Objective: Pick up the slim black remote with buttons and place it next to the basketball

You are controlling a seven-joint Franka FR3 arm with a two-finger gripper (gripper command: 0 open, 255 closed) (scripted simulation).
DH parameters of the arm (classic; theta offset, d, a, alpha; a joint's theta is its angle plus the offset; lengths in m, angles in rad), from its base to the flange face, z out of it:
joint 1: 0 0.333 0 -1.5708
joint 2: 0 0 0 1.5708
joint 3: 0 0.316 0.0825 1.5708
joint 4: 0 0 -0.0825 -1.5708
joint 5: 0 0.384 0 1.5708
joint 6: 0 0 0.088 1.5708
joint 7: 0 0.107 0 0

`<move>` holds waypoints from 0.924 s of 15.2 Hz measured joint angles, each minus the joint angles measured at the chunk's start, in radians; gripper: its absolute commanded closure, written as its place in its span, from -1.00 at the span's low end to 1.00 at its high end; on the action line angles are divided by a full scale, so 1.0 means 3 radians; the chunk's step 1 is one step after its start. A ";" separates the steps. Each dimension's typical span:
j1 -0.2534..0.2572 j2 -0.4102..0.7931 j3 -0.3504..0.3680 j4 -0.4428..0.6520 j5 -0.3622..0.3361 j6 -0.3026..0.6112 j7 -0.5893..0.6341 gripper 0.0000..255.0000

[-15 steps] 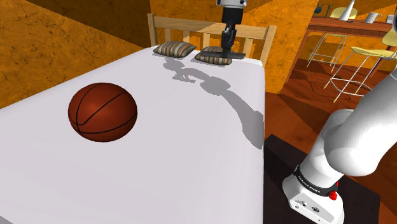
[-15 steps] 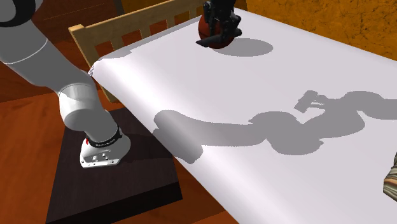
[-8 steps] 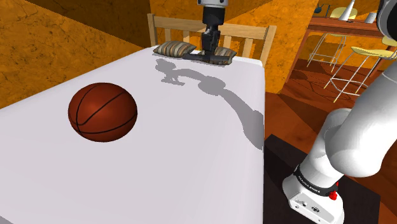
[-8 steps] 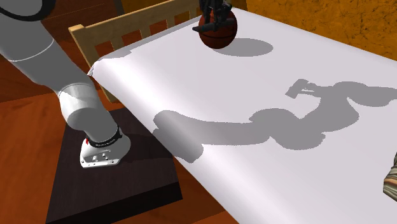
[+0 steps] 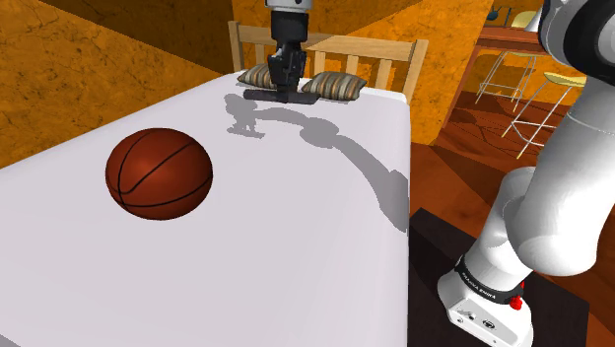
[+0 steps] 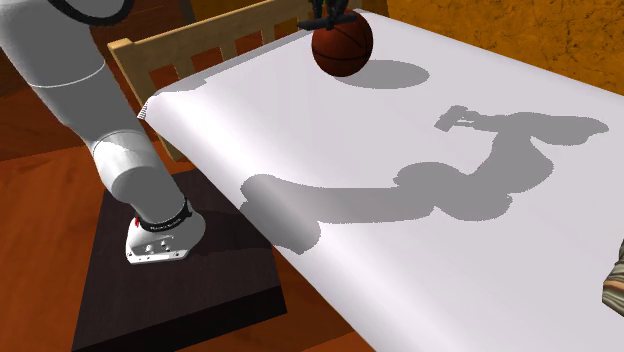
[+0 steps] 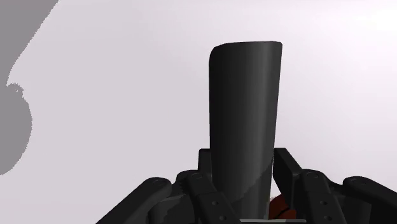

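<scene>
Hanging above the far end of the white bed (image 5: pixel 296 227), the slim black remote (image 5: pixel 266 95) was seen lying roughly level, lifted off the surface. It was clasped near its middle by the black gripper (image 5: pixel 284 87), whose fingers were closed against its sides; in the wrist view the remote (image 7: pixel 245 114) was seen jutting out from between them over the pale bed. Two striped pillows (image 5: pixel 335 87) were set just behind it at the far edge, with a wooden headboard (image 5: pixel 394 54) beyond them. A grey shadow (image 5: pixel 296 123) of the arm was cast across the bed. The basketball (image 5: pixel 160 173) was resting well apart from the remote, nearer the bed's middle. The white arm (image 5: pixel 552 197) was raised from its dark stand (image 5: pixel 434 242) beside the near corner.
</scene>
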 measured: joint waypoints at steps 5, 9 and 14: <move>0.0181 0.0386 0.0156 0.0477 -0.0017 -0.0063 0.0340 1.00; 0.0308 0.0661 0.0240 0.0822 -0.0045 -0.0118 0.0553 1.00; 0.0329 0.0630 0.0252 0.0574 -0.0046 0.0100 0.0574 1.00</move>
